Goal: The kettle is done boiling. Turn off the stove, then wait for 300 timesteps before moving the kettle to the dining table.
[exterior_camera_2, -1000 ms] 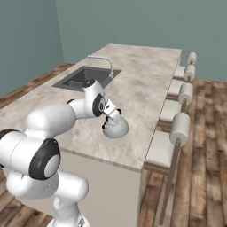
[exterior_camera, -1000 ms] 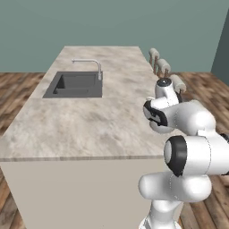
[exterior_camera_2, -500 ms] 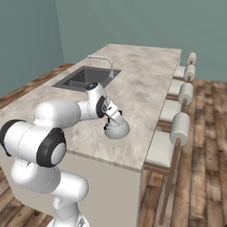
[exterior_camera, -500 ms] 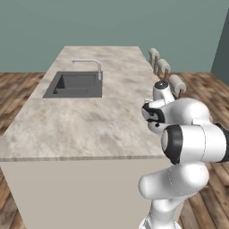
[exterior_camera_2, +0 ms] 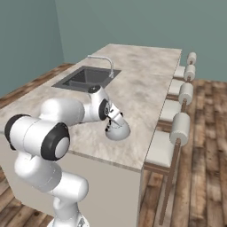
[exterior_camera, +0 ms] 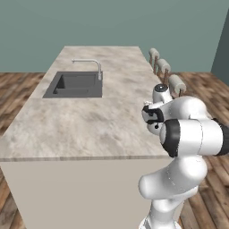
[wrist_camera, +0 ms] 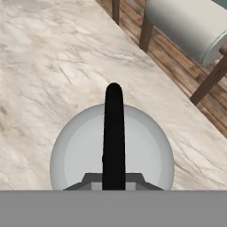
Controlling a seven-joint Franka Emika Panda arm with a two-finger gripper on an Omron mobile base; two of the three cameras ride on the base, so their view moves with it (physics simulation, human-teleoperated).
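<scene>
The silver-grey kettle (exterior_camera_2: pixel 120 132) is held just above the beige marbled dining table (exterior_camera_2: pixel 142 88), near its right edge beside the stools. In the hand view I look straight down on its dome (wrist_camera: pixel 80 150), and the dark handle (wrist_camera: pixel 113 133) runs up the middle. My gripper (exterior_camera_2: pixel 114 125) sits right on top of the kettle, closed around the handle. Its fingertips show near the bottom of the hand view. In the left base view my hand (exterior_camera: pixel 154 114) hovers over the table's right edge (exterior_camera: pixel 80 125). The stove is out of view.
An inset dark sink (exterior_camera: pixel 76 84) with a chrome tap (exterior_camera: pixel 96 67) lies at the far left of the table. A row of stools with white cylindrical backs (exterior_camera_2: pixel 179 128) lines the right side, one close to the kettle (wrist_camera: pixel 186 22). Wooden floor lies beyond.
The kettle and my hand have moved down a little towards the table. My elbow has risen and moved forward, away from the cameras.
</scene>
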